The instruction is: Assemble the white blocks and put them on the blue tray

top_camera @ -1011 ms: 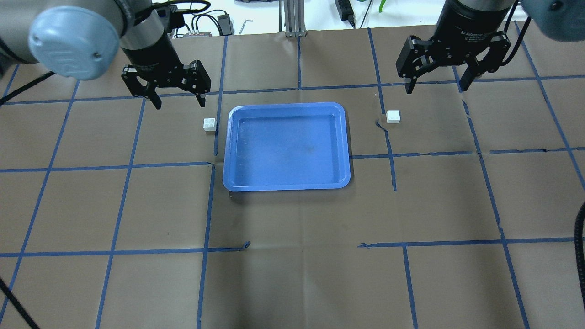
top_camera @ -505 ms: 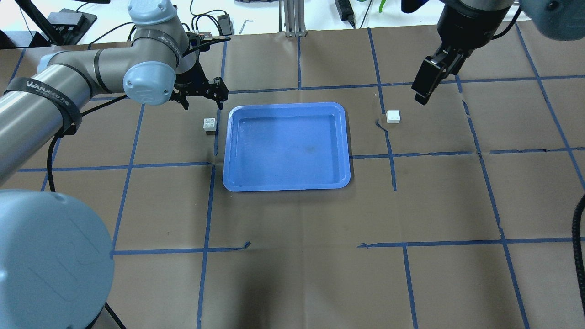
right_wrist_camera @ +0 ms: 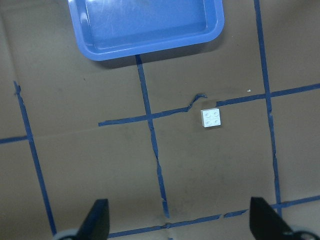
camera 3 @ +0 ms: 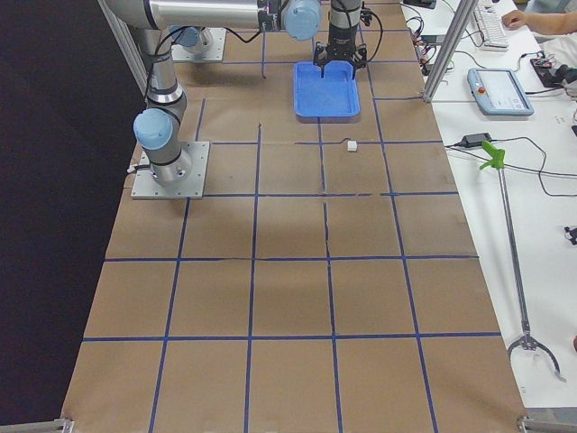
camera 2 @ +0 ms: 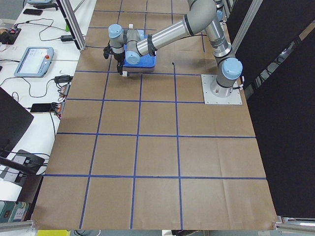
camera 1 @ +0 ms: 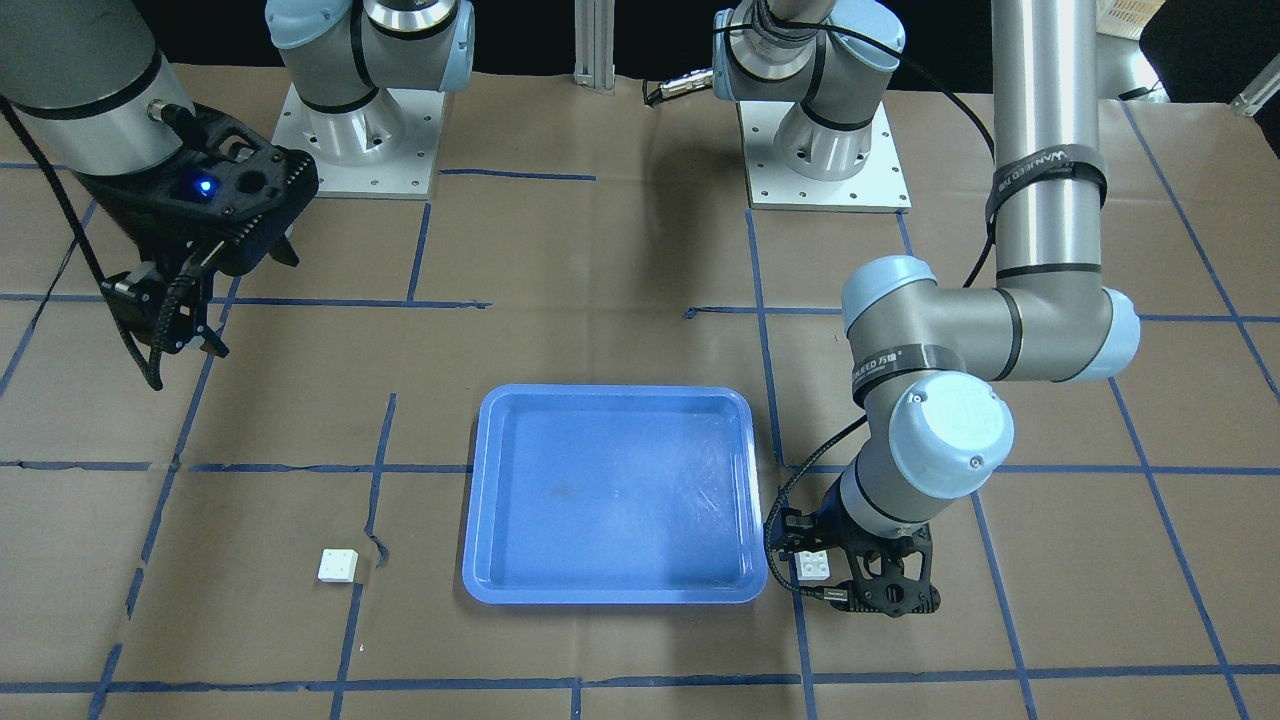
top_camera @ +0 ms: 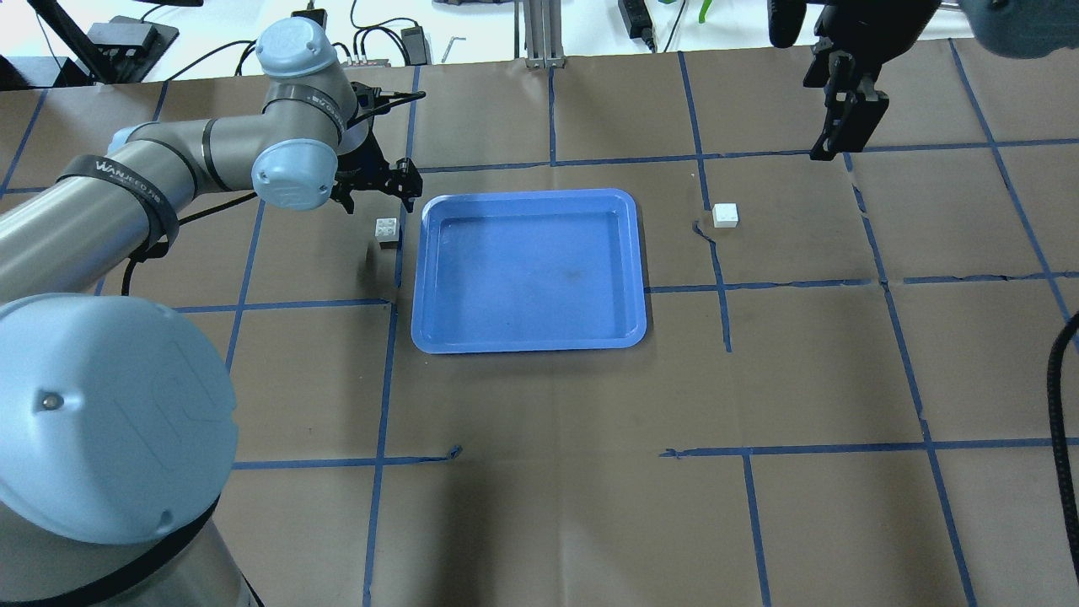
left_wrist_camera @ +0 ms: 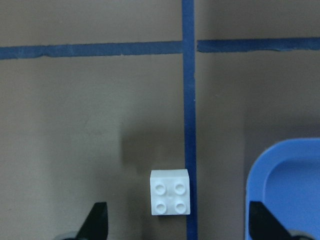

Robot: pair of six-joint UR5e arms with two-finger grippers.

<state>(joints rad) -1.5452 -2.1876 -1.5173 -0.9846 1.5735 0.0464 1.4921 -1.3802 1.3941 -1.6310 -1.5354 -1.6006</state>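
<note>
Black-fingered and spread wide, the left gripper [left_wrist_camera: 181, 226] hangs low over one white brick [left_wrist_camera: 170, 199]. The brick sits studs up between its tips on brown paper [left_wrist_camera: 75, 125], against a blue tape line [left_wrist_camera: 189, 125]. Just past that line lies the blue tray [top_camera: 421, 278], faintly scuffed inside; both bricks lie outside it. The right gripper [right_wrist_camera: 180, 222], also wide, hangs high. The other brick [right_wrist_camera: 211, 118] is well apart from it, with open paper around.

Overhead, front, sides, wrists — common blue tray [top_camera: 529, 196]
</note>
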